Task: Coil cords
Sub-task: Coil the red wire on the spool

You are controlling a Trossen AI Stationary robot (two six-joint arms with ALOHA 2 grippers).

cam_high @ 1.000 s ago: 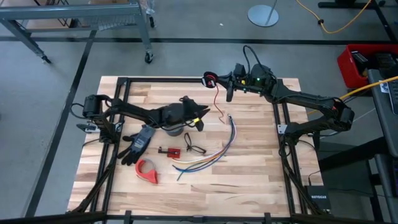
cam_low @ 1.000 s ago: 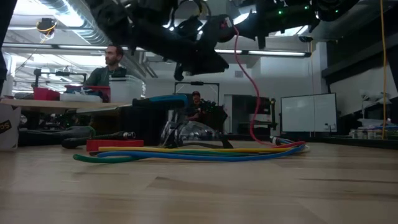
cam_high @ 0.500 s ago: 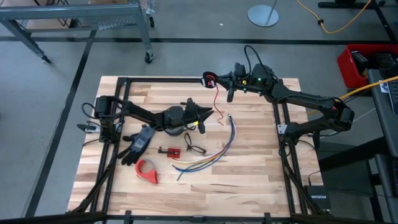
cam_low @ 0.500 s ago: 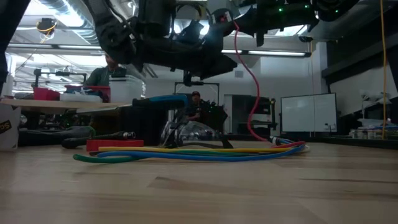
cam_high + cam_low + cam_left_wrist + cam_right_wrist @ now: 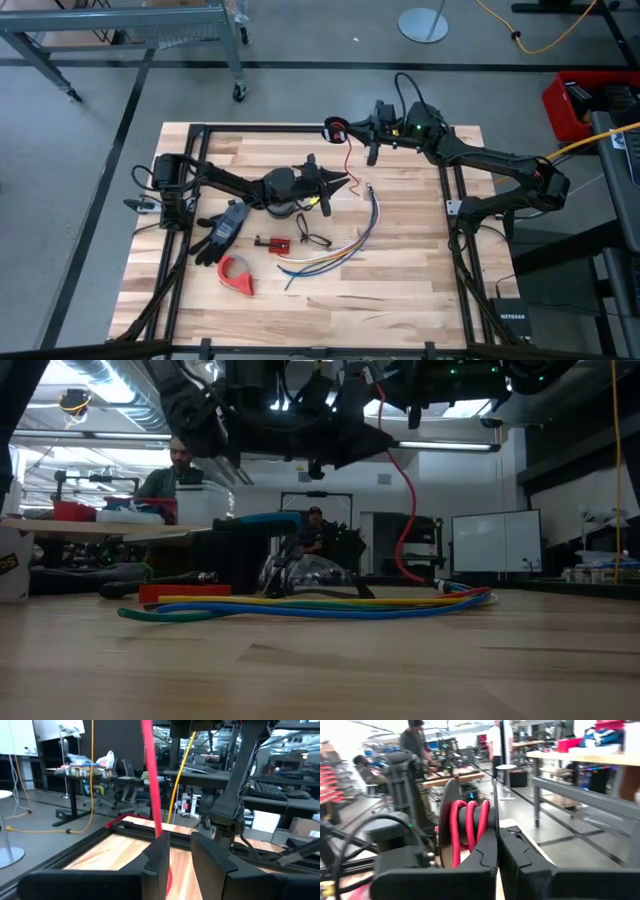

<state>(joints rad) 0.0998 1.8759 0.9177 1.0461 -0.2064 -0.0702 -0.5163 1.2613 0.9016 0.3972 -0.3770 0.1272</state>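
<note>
While our right arm reaches in across the far edge of the table, our left stretches out toward mid-table.

We hold the right gripper (image 5: 340,129) clamped on the rim of the black spool of red wire (image 5: 468,827), wound in loops at its fingers near the far edge, a strand hanging down to the wood. Our left gripper (image 5: 343,184) stands raised over the table (image 5: 400,300), its fingers slightly apart with that hanging strand running between them. No lettering reads clearly on the arms.

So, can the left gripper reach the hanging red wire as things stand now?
Probably yes: the left gripper is beside the red wire, which passes between its fingers in the left wrist view; nothing blocks.
</note>
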